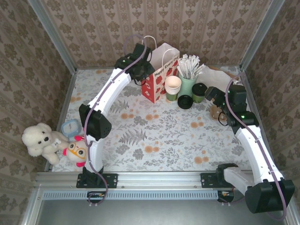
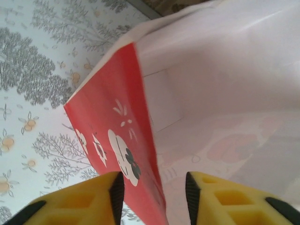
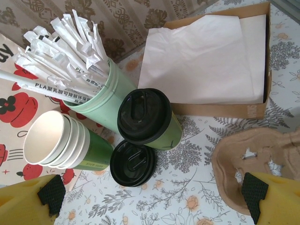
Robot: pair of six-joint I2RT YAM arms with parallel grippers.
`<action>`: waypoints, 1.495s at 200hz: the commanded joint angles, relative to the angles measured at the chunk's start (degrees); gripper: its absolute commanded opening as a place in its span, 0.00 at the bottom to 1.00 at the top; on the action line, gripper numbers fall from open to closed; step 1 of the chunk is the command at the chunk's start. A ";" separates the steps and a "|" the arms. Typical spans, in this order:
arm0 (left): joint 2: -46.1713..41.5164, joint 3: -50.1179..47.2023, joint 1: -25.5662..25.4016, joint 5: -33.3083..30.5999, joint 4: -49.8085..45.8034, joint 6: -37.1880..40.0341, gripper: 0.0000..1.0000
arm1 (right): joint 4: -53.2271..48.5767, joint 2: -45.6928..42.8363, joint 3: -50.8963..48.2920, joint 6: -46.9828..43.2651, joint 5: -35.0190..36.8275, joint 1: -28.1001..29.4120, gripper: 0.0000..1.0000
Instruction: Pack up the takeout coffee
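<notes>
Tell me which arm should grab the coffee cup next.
Right: the right hand, open, faces the dark green paper cup with black lid; the left hand straddles the red paper bag wall.

A: The top view is bright and even, lit from above I'd say. The arms (image 1: 110,93) drop only soft, short shadows on the counter (image 1: 154,136).
B: The corner posts (image 1: 50,33) splay outward there, so a wide lens is bending the edges.
A: The left wrist view is worse. The bag (image 2: 117,140) is so near that its red edge smears, and its white inside is nearly blown out.
B: The left fingers (image 2: 79,201) are out of focus too.
A: The right wrist view is crisp mid-frame. There's a dull sheen on the coffee (image 3: 143,115) lid, and the napkins (image 3: 201,56) run bright.
B: The right fingers (image 3: 28,206) blur at the bottom corners.
</notes>
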 commanded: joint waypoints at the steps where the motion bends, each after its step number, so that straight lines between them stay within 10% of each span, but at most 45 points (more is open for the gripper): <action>1: -0.27 1.58 0.10 -1.74 -1.79 0.20 0.29 | -2.22 -1.54 -0.23 -1.37 0.13 -0.24 1.00; 114: -13.49 -15.41 3.93 -7.62 7.82 9.47 0.00 | 1.21 -6.69 -4.51 1.26 0.62 -0.24 1.00; 184: -30.82 -36.92 10.51 -0.77 13.30 16.81 0.00 | -0.61 -4.59 -2.35 3.61 2.20 -0.33 1.00; 299: -49.96 -52.62 14.51 15.53 8.82 16.17 0.00 | 5.02 6.59 4.81 1.29 -14.96 3.90 1.00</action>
